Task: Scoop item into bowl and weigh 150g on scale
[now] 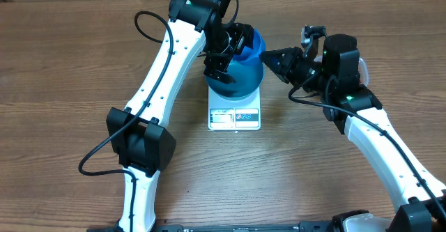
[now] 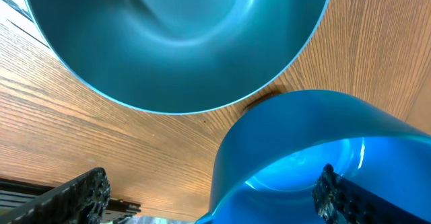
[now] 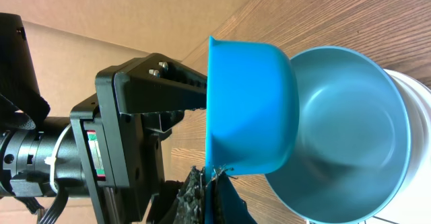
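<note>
black left gripper (image 1: 221, 63) splayed over bowl (image 1: 244, 84)

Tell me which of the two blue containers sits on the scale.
The larger, duller blue bowl sits on the white scale; the smaller, brighter blue cup is at its rim.

bowl (image 1: 235, 77): on the scale (image 1: 235, 118)
scale: middle of the table (image 1: 70, 58)
scoop (image 1: 255, 45): just behind the bowl, toward its right
</note>
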Available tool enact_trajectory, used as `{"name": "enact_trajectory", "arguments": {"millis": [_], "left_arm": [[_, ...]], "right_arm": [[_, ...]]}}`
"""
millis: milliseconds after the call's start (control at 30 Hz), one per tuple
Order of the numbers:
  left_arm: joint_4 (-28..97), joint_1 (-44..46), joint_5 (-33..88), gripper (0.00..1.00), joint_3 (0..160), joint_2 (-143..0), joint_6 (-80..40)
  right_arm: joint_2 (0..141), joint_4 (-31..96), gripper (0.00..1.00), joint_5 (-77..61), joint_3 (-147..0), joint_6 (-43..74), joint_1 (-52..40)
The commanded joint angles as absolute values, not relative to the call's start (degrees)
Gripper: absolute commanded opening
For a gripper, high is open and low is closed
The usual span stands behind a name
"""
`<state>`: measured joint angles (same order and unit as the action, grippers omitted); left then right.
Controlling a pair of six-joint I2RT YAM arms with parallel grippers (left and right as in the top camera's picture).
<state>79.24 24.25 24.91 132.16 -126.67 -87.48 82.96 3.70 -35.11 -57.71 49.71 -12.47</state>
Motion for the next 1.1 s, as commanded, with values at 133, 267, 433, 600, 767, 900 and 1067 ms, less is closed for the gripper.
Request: {"name": "enact_trajectory", "arguments": {"millis": [133, 267, 433, 600, 767, 900, 1067], "left_arm": [[79.26, 23.27, 26.17, 1.0, 133.36, -126.74, -85.65], [79.24, 22.81, 28.21, 0.99, 133.36, -126.74, -85.23], [79.26, 22.35, 28.84, 1.0, 133.36, -126.74, -83.55], [79.24, 22.35, 31.16, 1.0, 133.43, -126.61, -81.28], [79.5, 22.28, 30.76, 1.0, 134.5, -126.41, -79.13], [79.79, 21.93, 27.81, 1.0, 135.28, -125.38, -78.37], [80.34, 20.93, 22.26, 1.0, 135.28, -122.26, -77.54]], "right_arm": [[82.87, 3.36, 0.04, -34.54, -58.89, 49.52, -12.8], [82.87, 3.36, 0.04, -34.54, -58.89, 49.52, -12.8], [82.87, 3.36, 0.04, -34.52, -58.89, 49.52, -12.8], [82.87, 3.38, 0.04, -34.09, -58.89, 49.52, -12.8], [82.87, 3.46, 0.04, -33.04, -58.89, 49.52, -12.8], [82.87, 3.62, 0.04, -32.08, -58.89, 49.5, -12.78], [82.87, 3.6, 0.04, -31.18, -58.89, 49.5, -12.67]]}}
